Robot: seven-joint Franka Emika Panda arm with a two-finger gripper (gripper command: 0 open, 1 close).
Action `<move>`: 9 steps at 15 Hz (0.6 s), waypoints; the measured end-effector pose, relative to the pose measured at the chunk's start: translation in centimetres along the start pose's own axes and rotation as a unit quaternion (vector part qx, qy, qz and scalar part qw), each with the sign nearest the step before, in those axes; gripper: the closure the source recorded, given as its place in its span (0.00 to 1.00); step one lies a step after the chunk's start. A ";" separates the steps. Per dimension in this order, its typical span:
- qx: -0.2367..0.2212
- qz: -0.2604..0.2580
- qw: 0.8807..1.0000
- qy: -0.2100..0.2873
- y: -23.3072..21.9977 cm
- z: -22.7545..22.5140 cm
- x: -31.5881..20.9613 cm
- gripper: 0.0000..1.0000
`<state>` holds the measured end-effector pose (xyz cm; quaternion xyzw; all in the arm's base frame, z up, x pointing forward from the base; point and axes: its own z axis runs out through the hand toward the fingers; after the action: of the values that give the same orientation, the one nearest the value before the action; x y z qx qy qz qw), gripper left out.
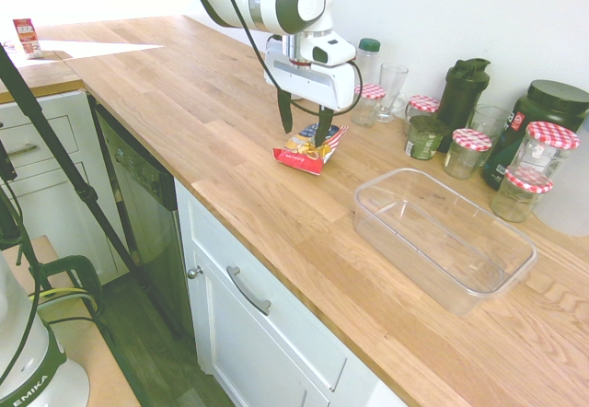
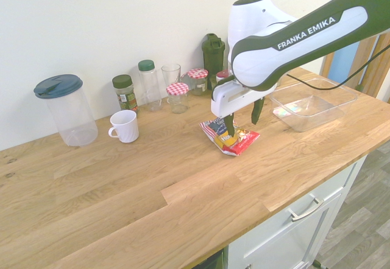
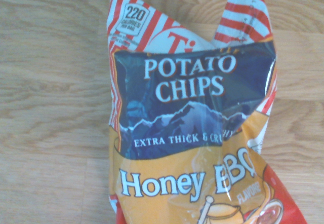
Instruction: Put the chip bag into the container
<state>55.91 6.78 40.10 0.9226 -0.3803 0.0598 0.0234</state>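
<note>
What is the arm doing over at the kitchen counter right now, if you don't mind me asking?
The white Franka arm's gripper hangs open, pointing straight down over a bag of Honey BBQ potato chips that lies on the wooden counter. Its fingers straddle the bag but have not closed on it. The clear plastic container meant to receive it sits empty further along the counter, near jars with red-checked lids.

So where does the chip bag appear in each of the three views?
First exterior view: the chip bag lies on the counter at upper centre, under the claw, left of the container.
Second exterior view: right of centre, container further right.
Wrist view: fills the middle.
Shared landmark: the open claw above it in both exterior views.
</note>
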 end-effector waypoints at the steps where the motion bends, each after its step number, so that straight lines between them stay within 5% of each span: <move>1: 0.001 0.001 1.000 0.000 -0.2 0.0 0.3 1.00; 9: 0.000 -0.002 1.000 0.004 -2.5 1.3 2.0 1.00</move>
<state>59.18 7.03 39.10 0.9233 -0.3779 0.0633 0.0249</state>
